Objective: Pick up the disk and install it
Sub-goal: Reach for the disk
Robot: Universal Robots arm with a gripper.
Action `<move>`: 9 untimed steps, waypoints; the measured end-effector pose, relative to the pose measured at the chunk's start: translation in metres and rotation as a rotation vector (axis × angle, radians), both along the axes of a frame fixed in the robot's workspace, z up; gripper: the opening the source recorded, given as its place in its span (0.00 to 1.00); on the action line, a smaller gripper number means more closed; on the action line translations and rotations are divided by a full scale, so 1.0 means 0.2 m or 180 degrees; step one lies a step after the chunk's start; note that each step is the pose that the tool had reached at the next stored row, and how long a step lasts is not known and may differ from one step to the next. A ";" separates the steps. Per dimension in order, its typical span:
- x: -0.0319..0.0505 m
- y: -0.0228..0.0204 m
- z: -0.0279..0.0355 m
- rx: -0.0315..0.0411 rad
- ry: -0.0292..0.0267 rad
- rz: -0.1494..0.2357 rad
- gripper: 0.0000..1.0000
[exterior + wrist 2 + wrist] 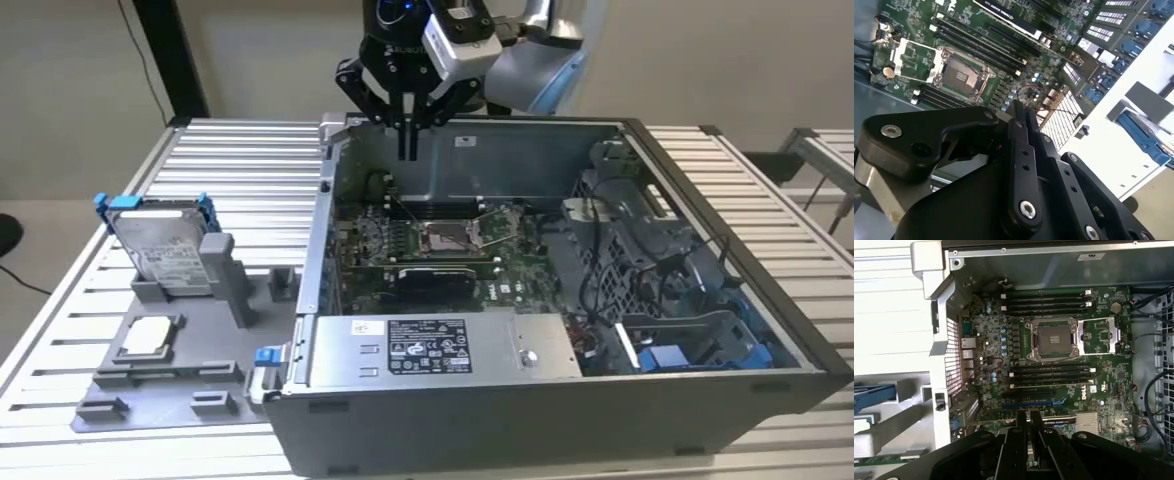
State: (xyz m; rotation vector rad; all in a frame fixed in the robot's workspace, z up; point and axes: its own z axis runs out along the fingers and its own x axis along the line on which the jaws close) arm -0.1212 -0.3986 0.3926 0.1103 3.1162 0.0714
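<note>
A: Where is the tool [407, 148] hanging?
B: Over the back edge of the case [534, 425], above the motherboard [400, 245]. Its fingers [1021, 150] are pressing together and pinching nothing; both wrist views are showing them closed over the board.
A: And the disk [160, 243]?
B: It is standing upright in a grey holder [230, 280] on the bench [240, 160]. That is outside the case, off the case's side toward the exterior view's left. A blue carrier is framing it. It is sitting well apart from the tool.
</note>
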 end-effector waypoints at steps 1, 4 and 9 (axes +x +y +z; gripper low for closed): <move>0.000 0.000 0.000 0.0000 0.0000 0.0000 0.00; 0.000 0.000 0.000 0.0000 -0.0001 0.0000 0.00; 0.000 0.000 0.000 0.0000 -0.0002 0.0000 0.00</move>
